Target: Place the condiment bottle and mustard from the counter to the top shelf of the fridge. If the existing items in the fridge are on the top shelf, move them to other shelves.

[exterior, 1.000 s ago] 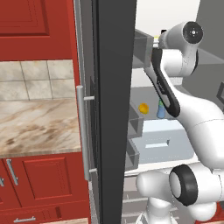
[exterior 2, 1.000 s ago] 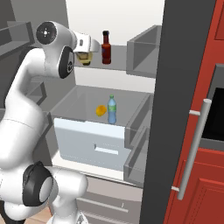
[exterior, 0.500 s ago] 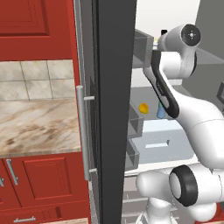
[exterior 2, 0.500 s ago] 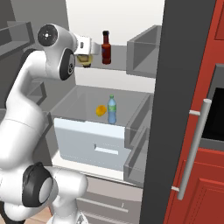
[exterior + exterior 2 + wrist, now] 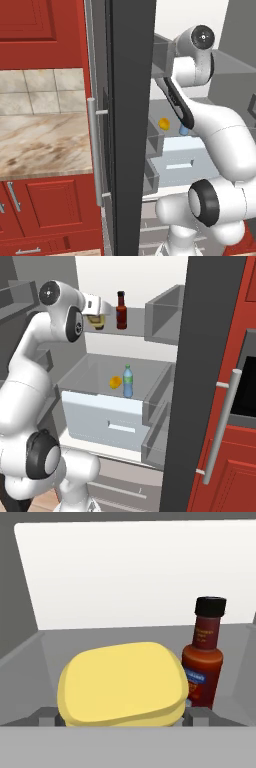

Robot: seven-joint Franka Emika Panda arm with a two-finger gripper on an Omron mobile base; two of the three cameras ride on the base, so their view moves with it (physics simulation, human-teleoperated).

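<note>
The fridge [image 5: 210, 381] stands open, its dark door swung out toward the room, and the white arm reaches up into the top shelf [image 5: 131, 332]. Up there the condiment bottle [image 5: 121, 310] stands upright, and just beside it sits the mustard [image 5: 97, 321], a squat yellow container resting on the shelf floor. From the hand view, the mustard [image 5: 122, 684] sits squarely between the two finger tips of the gripper [image 5: 120, 718], with the condiment bottle [image 5: 204, 659] right next to it, possibly touching. The jaws stand wide, one on each side of the mustard, and I cannot tell whether they press on it or have let go. Lower down, the blue bottle [image 5: 128, 381] and the small round fruit [image 5: 115, 382] sit side by side on the shelf above the pale drawer [image 5: 107, 418].
</note>
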